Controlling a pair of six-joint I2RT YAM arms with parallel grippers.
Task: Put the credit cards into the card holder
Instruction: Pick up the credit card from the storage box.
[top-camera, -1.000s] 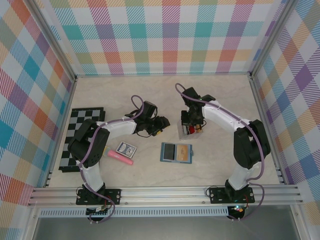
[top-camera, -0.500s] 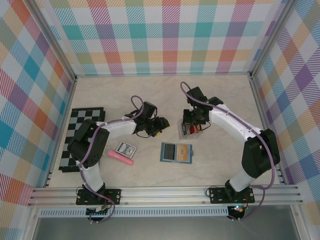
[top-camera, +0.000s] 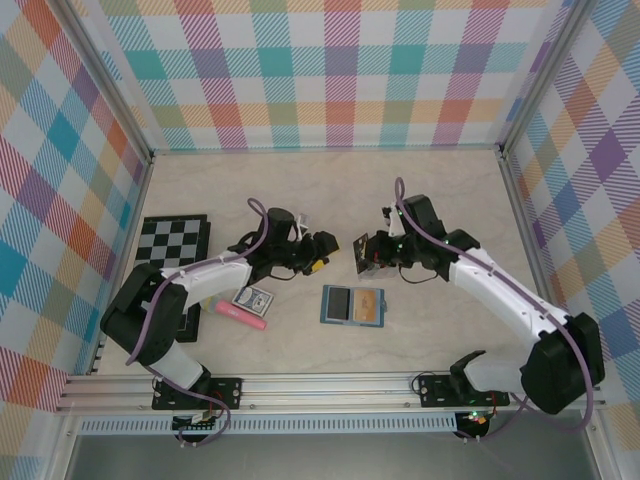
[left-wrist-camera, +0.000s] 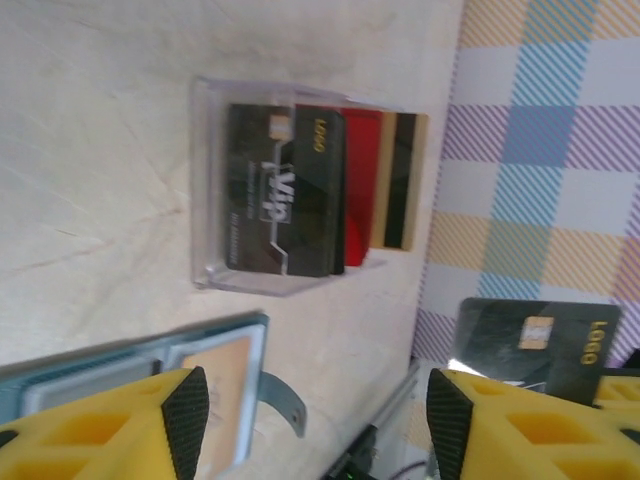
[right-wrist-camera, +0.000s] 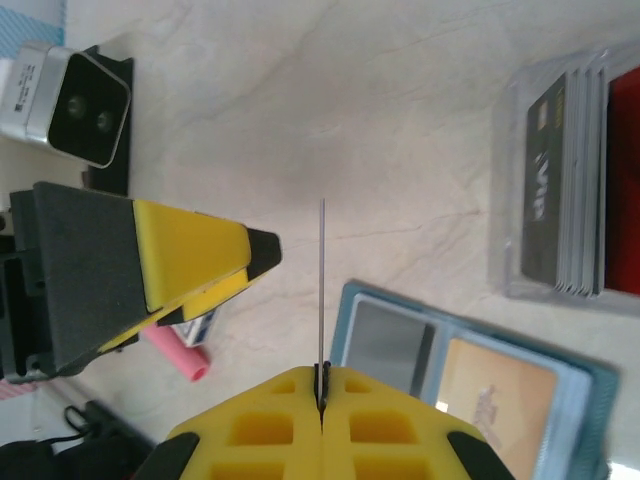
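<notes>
left gripper (top-camera: 322, 250): fingers apart, nothing between them; the opening faces right, toward the held card.
card holder (top-camera: 353, 305): open flat on the table (top-camera: 250, 190), just on the base side of the gap between the two grippers; long axis runs left to right.
black credit card (left-wrist-camera: 535, 340): off the table, between the grippers, face turned to the left gripper.
right gripper (top-camera: 364, 250): pinched tight on that card's edge.
other credit cards (left-wrist-camera: 290, 190): fanned in a clear tray (left-wrist-camera: 210, 180), just beyond the holder.
judgement: the right arm is nearer; the card has to come down and back toward the slots.
</notes>
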